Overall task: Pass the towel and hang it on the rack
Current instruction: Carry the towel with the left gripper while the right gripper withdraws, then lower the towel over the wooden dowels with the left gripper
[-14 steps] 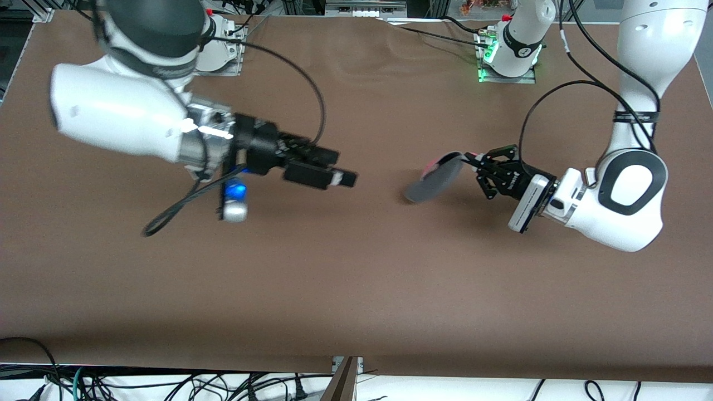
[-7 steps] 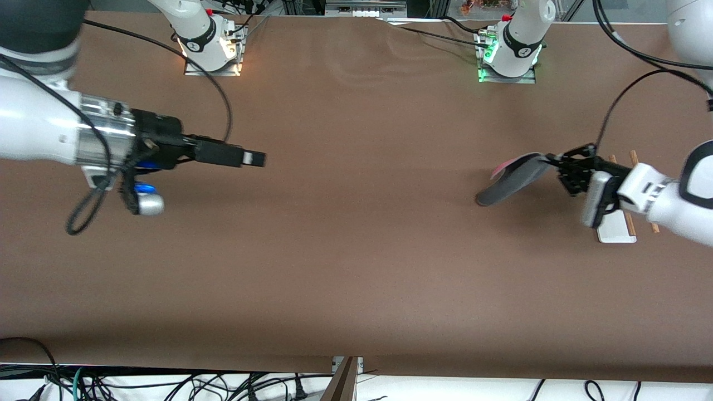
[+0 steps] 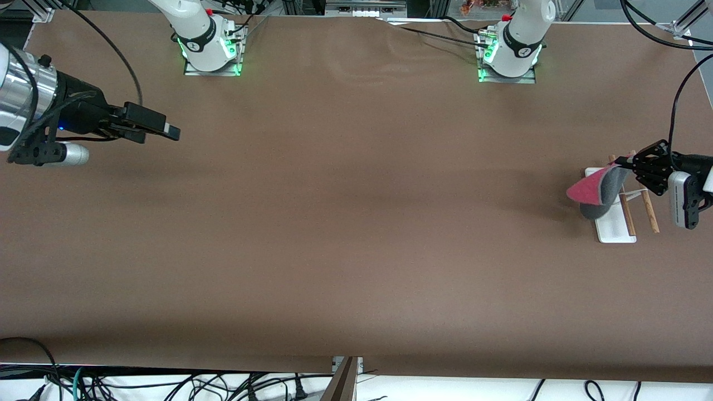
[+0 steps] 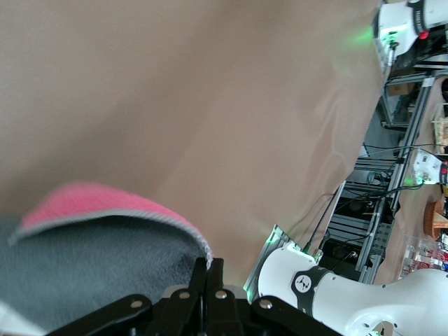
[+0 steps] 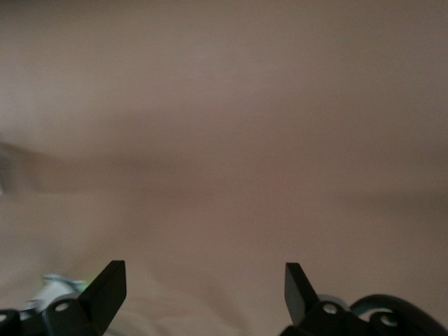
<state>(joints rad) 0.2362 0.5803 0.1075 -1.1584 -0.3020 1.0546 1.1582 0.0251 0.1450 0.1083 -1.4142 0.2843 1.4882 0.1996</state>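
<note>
The brown table runs wide under me, bare but for the rack down at my left arm's end, around three o'clock on the tabletop as the front camera sees it. Its flat white base lies on the cloth, and the two thin wooden rods run side by side above it, joined by a white crosspiece. My left gripper hangs over the rack's farther end, jaws pinched tight on one corner of the towel. The towel droops from that pinch toward the middle of the table, pink side up, grey side folded under, its lower edge sagging over the base; whether it touches the base I cannot tell. My right gripper is still drawing away at about nine o'clock, over the right arm's end of the table, jaws spread wide and holding nothing. My guess is that the hanging is what remains. The risk I see is that I hold only a corner, so the slack may land on the base beside the rods instead of across them, or hang more to one side and slide off when I let go. A low sweep could also nudge the light rack.
</note>
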